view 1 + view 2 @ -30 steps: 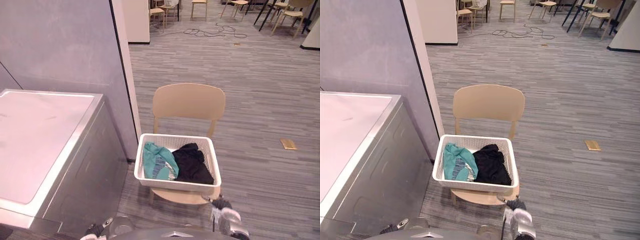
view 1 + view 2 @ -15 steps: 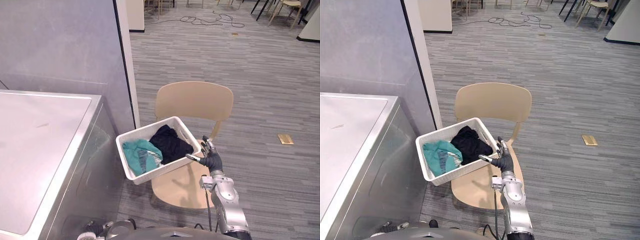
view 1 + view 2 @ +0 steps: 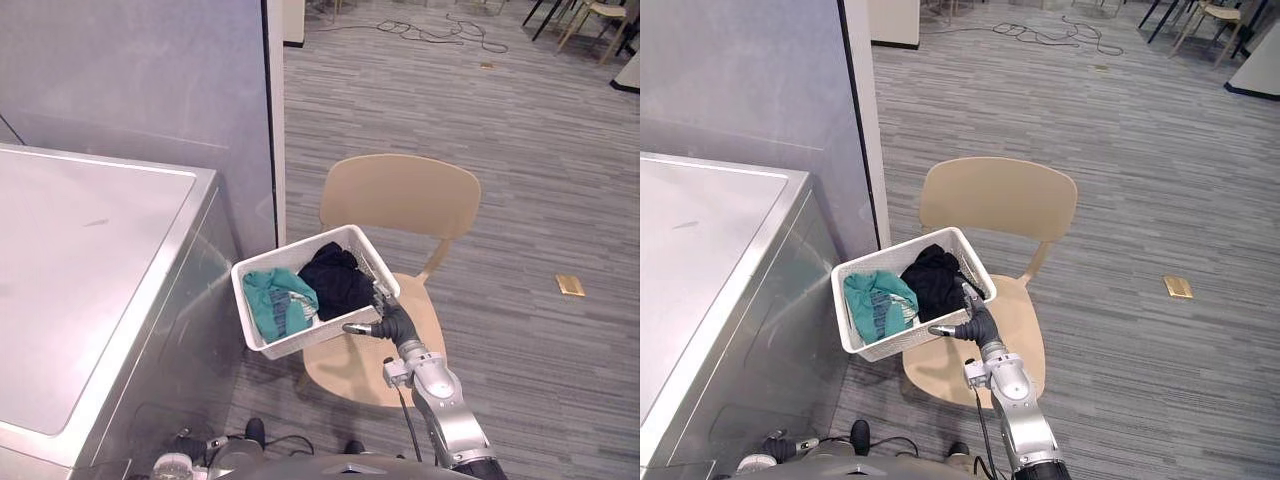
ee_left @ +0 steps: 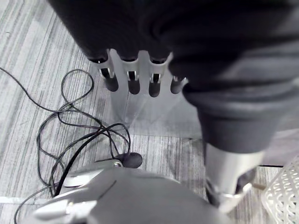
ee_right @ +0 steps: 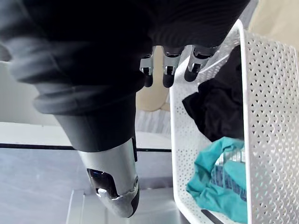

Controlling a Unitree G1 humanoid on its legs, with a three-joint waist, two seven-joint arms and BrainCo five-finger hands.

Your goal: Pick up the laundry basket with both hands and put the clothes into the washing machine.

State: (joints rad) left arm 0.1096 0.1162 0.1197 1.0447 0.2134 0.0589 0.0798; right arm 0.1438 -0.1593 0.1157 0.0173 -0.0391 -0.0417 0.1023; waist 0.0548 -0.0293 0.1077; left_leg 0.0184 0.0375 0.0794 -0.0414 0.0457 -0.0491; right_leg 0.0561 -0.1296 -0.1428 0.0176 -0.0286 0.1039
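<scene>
The white laundry basket (image 3: 262, 338) rests at an angle on the seat of a tan chair (image 3: 400, 195), close to the washing machine (image 3: 80, 260), whose top is shut. A teal garment (image 3: 275, 300) and a black one (image 3: 335, 280) lie inside. My right hand (image 3: 388, 322) is at the basket's right end, fingers straight against its wall (image 5: 271, 93), thumb stretched out under the front edge. My left hand (image 4: 133, 74) has its fingers straight beside the washer's side, and a basket corner (image 4: 285, 196) shows near its thumb.
A grey partition wall (image 3: 130, 70) rises behind the washer. Open carpeted floor lies to the right, with a brass floor plate (image 3: 572, 286). Loose cables (image 3: 440, 30) and more chairs (image 3: 585, 15) are far back.
The basket is still on the chair seat, turned and shifted left toward the washer. My right hand rose from below and now presses on its right end. The camera has shifted too.
</scene>
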